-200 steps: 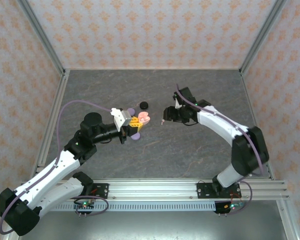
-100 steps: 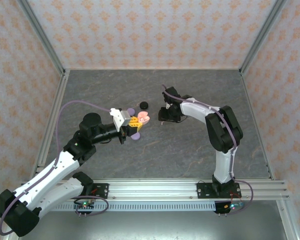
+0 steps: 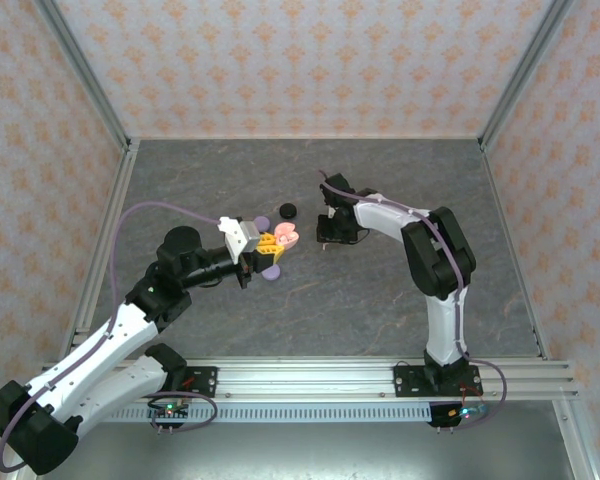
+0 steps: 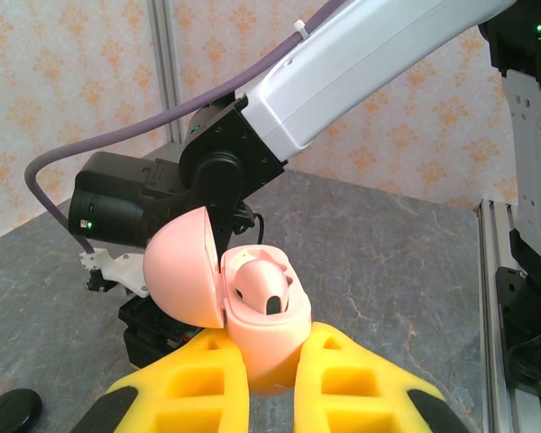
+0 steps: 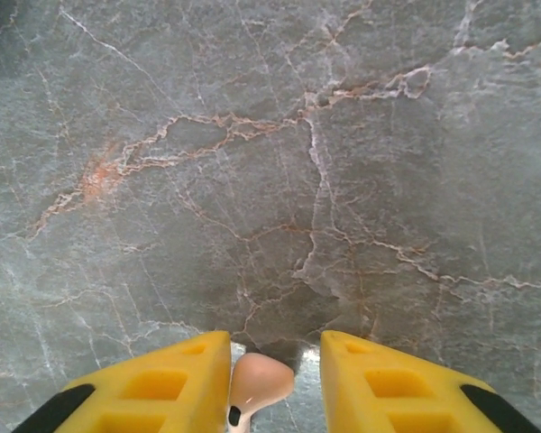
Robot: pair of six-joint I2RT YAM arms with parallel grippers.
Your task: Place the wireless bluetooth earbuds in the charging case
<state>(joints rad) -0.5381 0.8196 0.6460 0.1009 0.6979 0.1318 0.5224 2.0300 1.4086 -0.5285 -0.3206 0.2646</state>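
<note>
The pink charging case (image 4: 266,325) is pinched between my left gripper's (image 4: 272,361) yellow fingers, lid (image 4: 185,266) swung open to the left. One pink earbud (image 4: 260,284) sits in its socket. From above, that case (image 3: 285,237) hangs over the table's middle in the left gripper (image 3: 273,243). My right gripper (image 5: 275,365) points straight down at the table with a second pink earbud (image 5: 260,381) between its fingers. That earbud touches the left finger (image 5: 176,379) and stands apart from the right finger (image 5: 379,379). In the top view the right gripper (image 3: 325,240) is just right of the case.
A lavender case (image 3: 271,270) lies under the left gripper. A black disc-like case (image 3: 288,210) lies behind it. The right arm (image 4: 343,63) crosses close in front of the left wrist camera. Bare grey stone table (image 3: 380,300) lies to the right.
The right arm has folded up over its base and its wrist has turned down toward the table, shifting slightly left. Its jaws have narrowed around the pink earbud. The left arm has not moved.
</note>
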